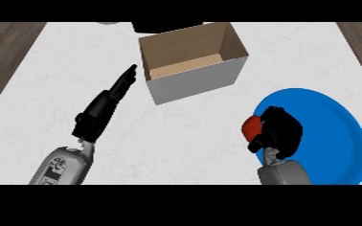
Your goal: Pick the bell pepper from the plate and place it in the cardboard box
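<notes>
Left hand [106,104] fingers straight, right hand [281,131] curled, forearm upright

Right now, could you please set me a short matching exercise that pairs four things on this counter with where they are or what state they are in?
Things:
1. cardboard box
2. bell pepper
3. blue plate
4. left hand

Descriptions:
A. red, with the right hand curled round it
B. open-topped, at the far middle of the counter
C. fingers straight, pointing towards the box
D. at the right edge, under the right hand

Pairs: 1-B, 2-A, 3-D, 4-C
</notes>
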Action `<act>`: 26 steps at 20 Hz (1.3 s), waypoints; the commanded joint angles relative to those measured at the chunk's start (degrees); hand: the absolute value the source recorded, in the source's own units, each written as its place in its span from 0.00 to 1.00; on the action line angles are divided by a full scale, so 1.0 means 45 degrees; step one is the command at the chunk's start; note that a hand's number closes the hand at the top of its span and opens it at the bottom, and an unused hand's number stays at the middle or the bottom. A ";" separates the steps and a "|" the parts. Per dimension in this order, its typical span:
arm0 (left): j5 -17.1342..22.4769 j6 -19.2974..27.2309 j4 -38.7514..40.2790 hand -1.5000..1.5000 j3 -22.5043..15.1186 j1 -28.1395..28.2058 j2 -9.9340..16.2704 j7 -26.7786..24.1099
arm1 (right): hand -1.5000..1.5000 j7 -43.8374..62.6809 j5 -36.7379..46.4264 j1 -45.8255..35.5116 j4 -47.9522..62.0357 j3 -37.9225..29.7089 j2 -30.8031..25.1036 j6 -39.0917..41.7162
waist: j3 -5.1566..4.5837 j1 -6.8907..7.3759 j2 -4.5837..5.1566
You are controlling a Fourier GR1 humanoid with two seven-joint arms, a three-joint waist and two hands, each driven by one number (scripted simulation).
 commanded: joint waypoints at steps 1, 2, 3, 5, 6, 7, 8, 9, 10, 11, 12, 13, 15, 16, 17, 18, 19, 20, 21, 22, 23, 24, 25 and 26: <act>0.0061 -0.0309 0.0076 0.50 -0.0335 -0.0495 -0.0265 0.0042 | 1.00 -0.3473 -0.0245 -0.1002 0.0230 0.3701 0.0055 0.0831 | 0.0149 0.1082 0.0230; 0.0120 -0.0512 -0.0010 0.50 -0.0508 -0.0560 -0.0305 0.0056 | 1.00 -0.4294 -0.0371 -0.1460 0.0173 0.4637 0.0056 0.1156 | 0.0146 0.1617 0.0231; 0.0041 -0.0442 0.0032 0.50 -0.0562 -0.0451 -0.0335 0.0057 | 1.00 -0.4975 -0.0532 -0.1700 -0.0003 0.5353 0.0056 0.1153 | 0.0149 0.1521 0.0167; 0.0218 -0.0352 0.0159 0.50 -0.0071 -0.0594 -0.0174 0.0197 | 1.00 -0.6108 -0.0425 -0.2056 -0.0455 0.6498 0.0057 0.1169 | 0.0132 0.0785 0.0081; -0.0057 -0.0083 0.0176 0.50 -0.0389 -0.0128 -0.0377 0.0228 | 1.00 -0.6553 -0.0286 -0.2253 -0.0469 0.6762 0.0058 0.0988 | 0.0138 0.0511 0.0075; -0.0064 -0.0073 0.0079 0.50 -0.0229 -0.0148 -0.0255 0.0160 | 1.00 -0.6262 -0.0508 -0.2428 -0.1111 0.7377 0.0058 0.1045 | 0.0134 0.0255 0.0035; -0.0219 -0.0007 -0.0005 0.50 -0.0219 0.0069 -0.0150 0.0030 | 1.00 -0.6322 -0.0632 -0.2446 -0.1452 0.7697 0.0058 0.1276 | 0.0133 0.0045 0.0036; -0.0423 0.0399 0.0004 0.50 -0.0221 0.0361 -0.0376 -0.0117 | 1.00 -0.7169 -0.0486 -0.2165 -0.1630 0.7451 -0.0226 0.0918 | 0.0137 -0.0188 0.0056; -0.0156 0.0023 0.0015 0.50 0.0110 0.0357 -0.0022 -0.0142 | 1.00 -0.6884 -0.0511 -0.1692 -0.2910 0.7897 -0.0188 0.1504 | 0.0132 -0.0358 0.0029; -0.0306 0.0388 -0.0705 0.50 -0.0170 0.0736 -0.0270 0.0296 | 1.00 -0.6658 -0.0432 -0.1063 -0.3903 0.8455 -0.0226 0.1650 | 0.0138 -0.0380 -0.0019; -0.0217 0.0296 -0.0830 0.50 -0.0063 0.0887 -0.0216 0.0154 | 1.00 -0.6166 -0.0703 -0.1729 -0.4446 0.8548 0.0051 0.2538 | 0.0132 -0.0336 0.0008; -0.0523 0.0588 0.0449 0.50 0.0028 -0.0090 -0.0698 0.0219 | 1.00 -0.5866 -0.0689 -0.1685 -0.4942 0.8930 0.0052 0.2798 | 0.0131 -0.0504 0.0061; -0.0476 0.0324 -0.0382 0.50 -0.0029 0.0551 -0.0351 0.0360 | 1.00 -0.6147 -0.1100 -0.1509 -0.6745 0.8444 0.0036 0.3894 | 0.0135 -0.0479 0.0038; -0.0234 0.0180 -0.0100 0.50 0.0270 -0.0058 -0.0469 0.0501 | 1.00 -0.5945 -0.1210 -0.1435 -0.7201 0.8734 0.0055 0.4100 | 0.0134 -0.0510 0.0057; -0.0515 0.0205 0.0359 0.50 0.0166 0.0243 -0.0425 -0.0137 | 1.00 -0.5977 -0.1233 -0.1070 -0.8252 0.8959 -0.0099 0.4409 | 0.0132 -0.0569 0.0052; -0.0154 0.0032 -0.0047 0.50 0.0547 -0.0531 -0.0188 0.0840 | 1.00 -0.5521 -0.2075 -0.1652 -0.9002 0.8723 0.0055 0.4649 | 0.0135 -0.0550 0.0036; -0.0160 -0.0112 0.0323 0.50 0.0584 0.0597 -0.0087 -0.0492 | 1.00 -0.5758 -0.1943 -0.1210 -0.9765 0.8309 -0.0006 0.5097 | 0.0130 -0.0530 0.0057; -0.0487 0.0209 0.0011 0.50 0.0116 0.0471 -0.0529 -0.0058 | 1.00 -0.4549 -0.2020 -0.1757 -1.0225 0.8799 0.0055 0.4998 | 0.0129 -0.0480 0.0040; -0.0654 0.0295 -0.0064 0.50 0.0130 0.0508 -0.0507 0.0214 | 1.00 -0.4604 -0.1965 -0.1503 -1.0388 0.8577 0.0056 0.4755 | 0.0134 -0.0466 0.0058; -0.0514 0.0123 -0.0653 0.50 0.0128 0.0997 -0.0371 0.0254 | 1.00 -0.3851 -0.2084 -0.2173 -1.0785 0.8221 0.0056 0.5497 | 0.0130 -0.0395 0.0052; -0.0914 0.0429 0.0217 0.50 0.0100 -0.0098 -0.0901 0.0233 | 1.00 -0.3858 -0.2211 -0.2041 -1.1051 0.8234 0.0057 0.5507 | 0.0131 -0.0489 0.0079; -0.0402 -0.0236 -0.0597 0.50 0.0560 0.0108 -0.0311 0.0845 | 1.00 -0.4035 -0.2703 -0.1975 -1.0076 0.7749 0.0057 0.4598 | 0.0135 -0.0398 0.0089; -0.0450 -0.0217 -0.0770 0.50 0.0362 0.0506 -0.0342 0.0587 | 1.00 -0.2572 -0.3727 -0.3073 -1.0757 0.7607 0.0057 0.5326 | 0.0126 -0.0338 0.0079; -0.0287 -0.0415 -0.0592 0.50 0.0702 0.0290 -0.0155 0.0637 | 1.00 -0.2217 -0.3308 -0.2966 -1.1072 0.7792 0.0057 0.5043 | 0.0127 -0.0385 0.0074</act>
